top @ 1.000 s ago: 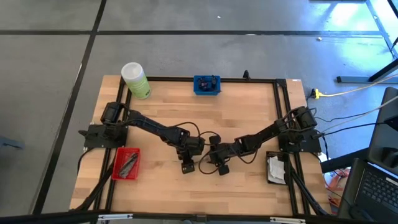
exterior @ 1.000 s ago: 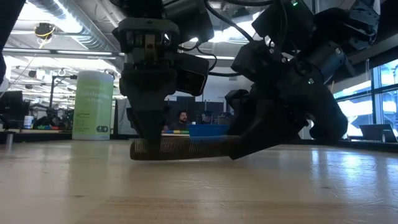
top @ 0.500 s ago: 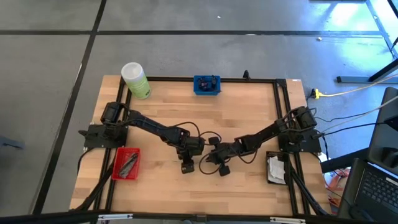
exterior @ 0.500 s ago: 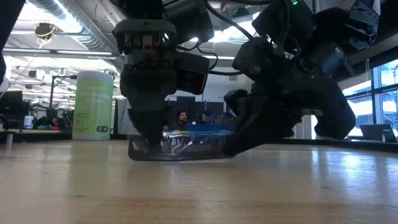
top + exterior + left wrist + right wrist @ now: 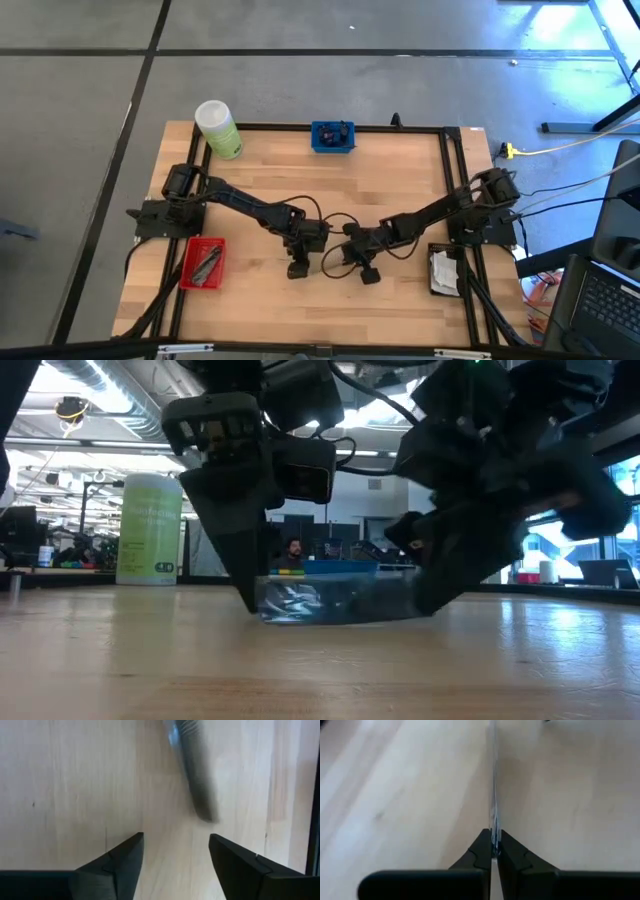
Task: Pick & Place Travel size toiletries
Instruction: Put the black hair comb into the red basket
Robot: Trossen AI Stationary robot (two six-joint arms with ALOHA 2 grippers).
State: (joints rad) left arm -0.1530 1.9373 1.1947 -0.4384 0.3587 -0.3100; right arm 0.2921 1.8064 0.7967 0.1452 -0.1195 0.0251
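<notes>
I have both arms reaching in low toward the middle of the wooden table (image 5: 400, 180), elbows bent, wrists tipped down so the fingers point at the boards. Nearest me, the right gripper (image 5: 491, 851) is pinched tight on the edge of a clear packet (image 5: 330, 600); in the right wrist view I see the packet edge-on as a thin bright line running away from the fingertips, and in the low view it sits at the table surface between the two grippers, its crinkled film and a dark ridged item inside it showing. From above, the right gripper (image 5: 350, 258) sits just right of the table's middle, its forearm slanting back and up to its base at the right edge. Just beside it on the left, the left gripper (image 5: 175, 851) stands with its fingers spread wide and nothing between them; its wrist view shows bare wood in the gap and the blurred grey packet (image 5: 192, 775) beyond the fingertips, apart from them. In the low view the left fingers (image 5: 235, 560) hang just at the packet's left end; I cannot tell whether they touch it. Nearer the left edge a red tray (image 5: 203, 264) holds slim grey tubes (image 5: 207, 262). By the right edge a black tray (image 5: 444, 270) holds white sachets (image 5: 441, 268). At the far side stand a blue tray (image 5: 332, 137) and, in the far left corner, a light-green bottle (image 5: 218, 128) with a white cap.
</notes>
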